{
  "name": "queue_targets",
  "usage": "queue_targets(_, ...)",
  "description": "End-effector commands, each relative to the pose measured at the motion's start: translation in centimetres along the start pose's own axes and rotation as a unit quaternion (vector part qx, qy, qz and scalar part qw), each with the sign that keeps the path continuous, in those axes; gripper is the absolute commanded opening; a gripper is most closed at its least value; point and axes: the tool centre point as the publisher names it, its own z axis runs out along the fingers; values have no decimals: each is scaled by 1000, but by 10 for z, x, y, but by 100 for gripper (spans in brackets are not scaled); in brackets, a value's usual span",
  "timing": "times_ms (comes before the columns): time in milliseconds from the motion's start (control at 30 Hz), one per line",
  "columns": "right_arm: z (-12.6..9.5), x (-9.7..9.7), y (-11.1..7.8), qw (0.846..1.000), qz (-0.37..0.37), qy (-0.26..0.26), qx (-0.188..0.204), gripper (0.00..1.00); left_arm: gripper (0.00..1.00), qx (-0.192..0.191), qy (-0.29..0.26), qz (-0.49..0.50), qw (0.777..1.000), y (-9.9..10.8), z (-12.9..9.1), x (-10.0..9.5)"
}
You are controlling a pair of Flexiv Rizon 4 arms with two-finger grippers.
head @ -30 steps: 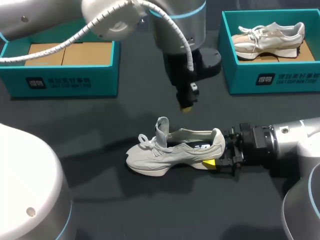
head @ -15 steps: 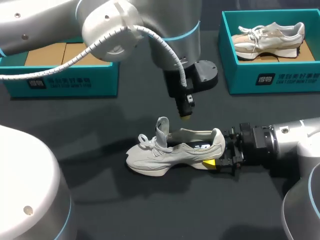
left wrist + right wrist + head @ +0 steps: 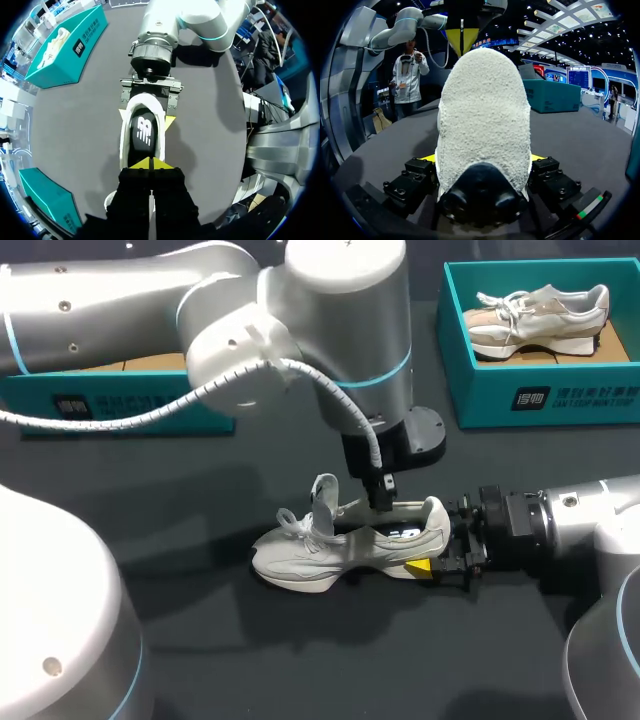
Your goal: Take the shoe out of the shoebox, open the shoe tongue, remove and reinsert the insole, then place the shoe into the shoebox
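While the right claw (image 3: 438,545) clamps the shoe (image 3: 340,545), the left claw (image 3: 151,163) hangs with tips together.

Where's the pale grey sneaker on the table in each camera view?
Head view: the pale grey sneaker stands centred on the dark table.
Left wrist view: directly ahead of the left gripper, opening facing the camera.
Right wrist view: its heel clamped in the right gripper.
Shared landmark: that right gripper at the heel.
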Motion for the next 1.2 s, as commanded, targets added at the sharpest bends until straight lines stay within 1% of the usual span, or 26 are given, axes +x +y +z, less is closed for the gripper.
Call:
queue_targets(33, 0, 1, 2, 1000, 0, 0, 2, 0, 0, 2, 3, 3, 1000, 1, 10, 2)
queue_targets(300, 0, 1, 2, 1000, 0, 0, 2, 0, 0, 2, 3, 3, 1000, 1, 10, 2)
queue_targets(367, 0, 1, 2, 1000, 0, 0, 2, 0, 0, -3, 5, 4, 1000, -5, 24, 0)
queue_targets(467, 0, 1, 2, 1000, 0, 0, 2, 0, 0, -4, 5, 6, 1000, -9, 39, -2)
queue_targets(600, 0, 1, 2, 1000, 0, 0, 2, 0, 0, 1, 17, 12, 1000, -12, 50, -6)
queue_targets(767, 0, 1, 2, 1000, 0, 0, 2, 0, 0, 0, 17, 13, 1000, -16, 62, -9)
queue_targets(1000, 0, 1, 2, 1000, 0, 0, 2, 0, 0, -17, 29, 14, 999, -11, 76, -10)
queue_targets(1200, 0, 1, 2, 1000, 0, 0, 2, 0, 0, -32, 51, 10, 998, 4, 84, -9)
